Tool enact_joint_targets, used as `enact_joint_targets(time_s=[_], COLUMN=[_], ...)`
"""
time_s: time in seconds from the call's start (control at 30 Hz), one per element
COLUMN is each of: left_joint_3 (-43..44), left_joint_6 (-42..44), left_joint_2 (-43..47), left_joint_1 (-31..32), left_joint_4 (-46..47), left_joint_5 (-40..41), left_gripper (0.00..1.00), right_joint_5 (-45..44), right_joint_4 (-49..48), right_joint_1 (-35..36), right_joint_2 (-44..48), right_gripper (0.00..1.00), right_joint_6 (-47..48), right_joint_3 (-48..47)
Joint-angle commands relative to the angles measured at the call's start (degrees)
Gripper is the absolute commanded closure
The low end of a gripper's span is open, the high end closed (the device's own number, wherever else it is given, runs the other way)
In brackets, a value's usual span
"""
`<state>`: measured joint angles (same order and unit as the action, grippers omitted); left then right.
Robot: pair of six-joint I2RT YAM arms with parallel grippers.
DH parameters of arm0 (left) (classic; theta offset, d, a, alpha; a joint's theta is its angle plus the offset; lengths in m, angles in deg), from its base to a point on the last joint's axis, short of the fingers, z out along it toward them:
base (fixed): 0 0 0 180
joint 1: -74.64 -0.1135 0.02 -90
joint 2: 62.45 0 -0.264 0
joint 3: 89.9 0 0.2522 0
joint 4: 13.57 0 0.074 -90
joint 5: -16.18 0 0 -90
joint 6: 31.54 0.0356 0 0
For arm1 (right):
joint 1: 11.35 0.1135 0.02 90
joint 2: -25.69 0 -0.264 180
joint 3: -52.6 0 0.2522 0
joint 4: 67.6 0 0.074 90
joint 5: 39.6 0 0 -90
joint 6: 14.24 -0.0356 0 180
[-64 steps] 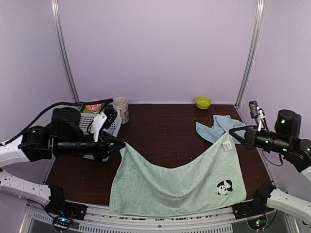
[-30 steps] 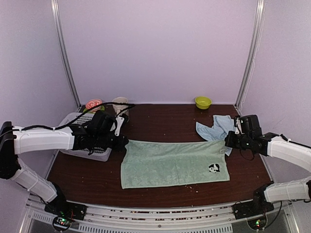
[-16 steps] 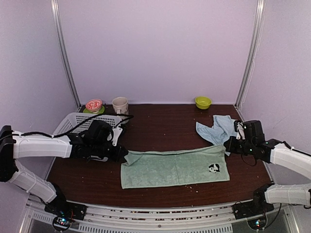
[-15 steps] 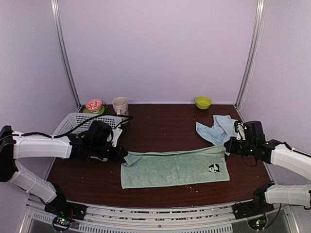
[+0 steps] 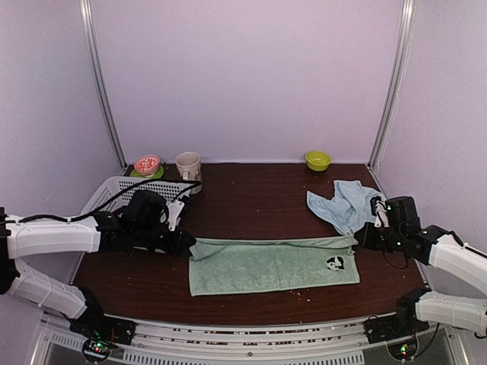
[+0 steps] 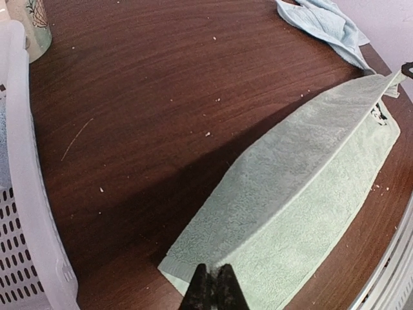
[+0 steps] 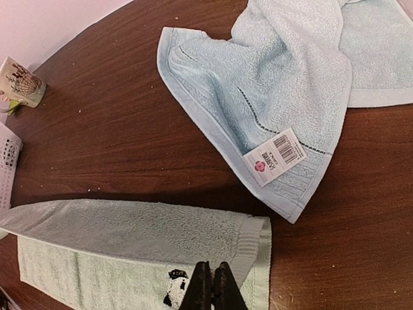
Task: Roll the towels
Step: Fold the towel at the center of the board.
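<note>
The pale mint towel (image 5: pixel 266 268) lies lengthwise across the near middle of the table, its far long edge lifted and folded over toward the near side. Its panda patch (image 5: pixel 333 263) is at the right end. My left gripper (image 5: pixel 186 245) is shut on the towel's far left corner (image 6: pixel 211 287). My right gripper (image 5: pixel 355 242) is shut on the far right corner (image 7: pixel 211 284), beside the panda patch (image 7: pixel 174 287). A light blue towel (image 5: pixel 342 201) lies crumpled at the back right, with a barcode label (image 7: pixel 277 157).
A white mesh basket (image 5: pixel 114 194) stands at the left, its wall close to my left gripper (image 6: pixel 26 194). A mug (image 5: pixel 188 164) and a pink dish (image 5: pixel 147 163) stand behind it. A green bowl (image 5: pixel 318 160) is at the back right.
The mint towel went from hanging between raised grippers to lying on the table. Both grippers then drew its far edge toward the near side, narrowing it into a fold.
</note>
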<state>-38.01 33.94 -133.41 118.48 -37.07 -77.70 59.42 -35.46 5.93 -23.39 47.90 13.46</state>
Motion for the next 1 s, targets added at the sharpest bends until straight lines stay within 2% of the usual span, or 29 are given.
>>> enact_joint_targets(time_s=[0.0, 0.27, 0.57, 0.97], left_joint_3=[0.86, 2.75, 3.11, 2.03], left_joint_6=[1.90, 4.65, 3.99, 2.77], left_joint_2=[2.34, 1.78, -1.22, 1.54], left_joint_1=[-0.32, 1.89, 6.80, 8.88], left_joint_4=[-3.79, -8.21, -9.45, -11.13], left_joint_5=[0.19, 4.43, 4.48, 3.93], left_gripper=[1.00, 1.00, 1.00, 1.00], right_joint_5=[0.38, 1.41, 1.09, 2.41], right_joint_4=[2.10, 2.11, 1.93, 4.26], right_joint_1=[-0.03, 0.12, 0.17, 0.27], right_joint_2=[1.65, 2.86, 2.37, 3.86], right_gripper=[1.00, 1.00, 1.00, 1.00], right_joint_6=[-0.94, -1.93, -2.16, -3.77], right_joint_3=[1.47, 3.16, 3.19, 3.06])
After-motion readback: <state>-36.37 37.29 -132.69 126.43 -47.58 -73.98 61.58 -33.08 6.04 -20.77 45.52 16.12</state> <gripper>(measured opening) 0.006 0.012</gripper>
